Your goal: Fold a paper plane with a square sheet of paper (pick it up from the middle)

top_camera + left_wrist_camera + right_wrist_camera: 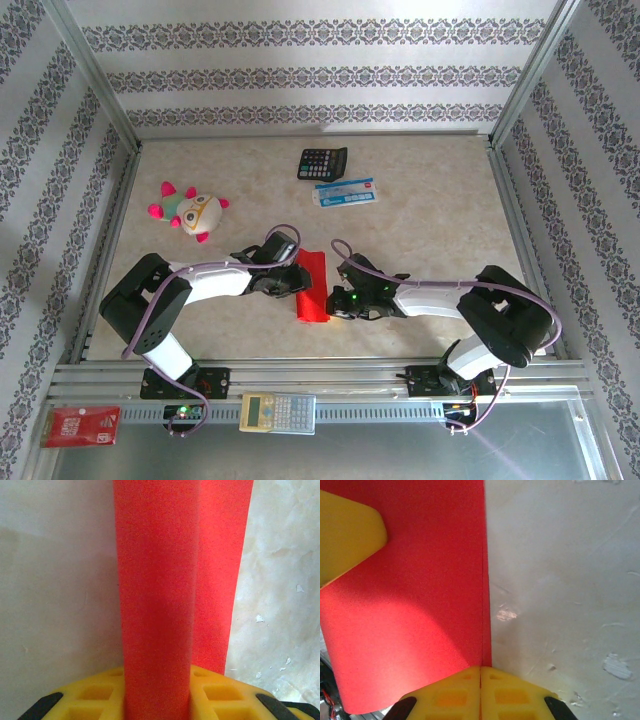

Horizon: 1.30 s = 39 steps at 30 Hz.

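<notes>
Table (430,230): L arm (215,283) & R arm (430,297) low, inward, R jaws clamped on red sheet (312,285), L jaws part open around it.

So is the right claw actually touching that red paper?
Touching. The right wrist view shows the right claw shut, its two yellow fingers pressed together with the red paper edge pinched between them.

The pale, marbled stone-look counter (440,200) has walls on three sides. A black calculator (322,162) lies near the back, and a flat blue and white packet (345,192) lies just beside it. A soft round toy with pink spikes (190,210) sits on the left. A red folded sheet of paper (312,290) lies in the middle near the front. On the grey metal ledge (400,440) at the near edge lie a small red printed packet (82,426) and a yellowish calculator (278,412).
</notes>
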Motion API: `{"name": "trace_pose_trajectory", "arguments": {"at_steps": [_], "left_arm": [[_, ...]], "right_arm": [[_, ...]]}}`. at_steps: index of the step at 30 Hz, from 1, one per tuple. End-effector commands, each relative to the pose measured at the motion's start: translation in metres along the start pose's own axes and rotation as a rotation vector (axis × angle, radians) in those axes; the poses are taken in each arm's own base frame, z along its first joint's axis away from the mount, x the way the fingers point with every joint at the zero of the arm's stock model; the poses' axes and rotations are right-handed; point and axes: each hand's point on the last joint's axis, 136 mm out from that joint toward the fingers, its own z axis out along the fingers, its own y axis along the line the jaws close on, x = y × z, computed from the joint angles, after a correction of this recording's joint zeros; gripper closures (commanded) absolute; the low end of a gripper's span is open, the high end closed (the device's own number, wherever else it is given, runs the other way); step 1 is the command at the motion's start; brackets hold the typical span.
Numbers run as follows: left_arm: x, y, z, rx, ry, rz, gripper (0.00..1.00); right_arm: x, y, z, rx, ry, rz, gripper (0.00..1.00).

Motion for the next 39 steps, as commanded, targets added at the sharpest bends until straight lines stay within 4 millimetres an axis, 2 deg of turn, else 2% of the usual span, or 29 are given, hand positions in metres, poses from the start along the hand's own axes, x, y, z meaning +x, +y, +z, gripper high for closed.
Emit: {"name": "trace_pose_trajectory", "arguments": {"at_steps": [1,14,22,27,33,39], "left_arm": [[0.001,0.007,-0.004,-0.025,-0.030,-0.013,0.70],[-0.004,0.010,-0.001,-0.031,-0.072,-0.053,0.67],[0.003,0.021,0.005,-0.070,-0.055,-0.047,0.67],[0.006,0.032,0.004,-0.107,-0.057,-0.039,0.68],[0.006,0.038,0.002,-0.133,-0.067,-0.032,0.68],[0.004,0.033,0.004,-0.112,-0.091,-0.065,0.70]], "right_arm": [[0.008,-0.015,0.005,0.050,-0.001,0.024,0.93],[0.011,-0.004,0.004,-0.017,-0.018,0.040,0.94],[0.001,0.007,-0.003,-0.050,-0.062,0.037,0.92],[-0.010,0.012,-0.015,-0.073,-0.111,0.042,0.89],[-0.018,0.006,-0.029,-0.066,-0.151,0.044,0.88],[-0.024,-0.003,-0.035,-0.055,-0.168,0.056,0.87]]}}
